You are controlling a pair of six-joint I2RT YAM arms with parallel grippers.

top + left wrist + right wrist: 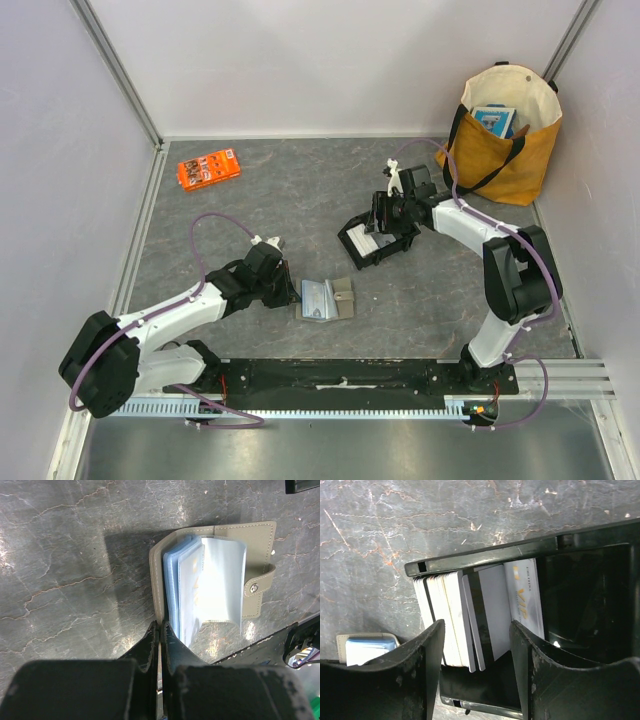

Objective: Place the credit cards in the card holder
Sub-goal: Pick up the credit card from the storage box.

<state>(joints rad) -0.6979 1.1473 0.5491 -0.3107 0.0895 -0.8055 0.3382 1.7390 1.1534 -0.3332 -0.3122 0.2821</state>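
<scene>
The card holder (327, 298) lies open on the table, with a taupe cover and pale bluish clear sleeves (220, 575). My left gripper (161, 629) is shut on the near edge of its left cover flap; it sits just left of the holder in the top view (290, 283). The credit cards (451, 620) stand as a whitish stack in a black tray (520, 547), with a loose white card and a VIP card (525, 597) beside them. My right gripper (477, 640) is open, its fingers straddling the cards over the tray (375, 242).
An orange packet (208, 168) lies at the back left. A yellow tote bag (503, 135) with a blue box inside stands at the back right. The card holder also shows in the right wrist view (365, 647). Walls enclose the table on three sides.
</scene>
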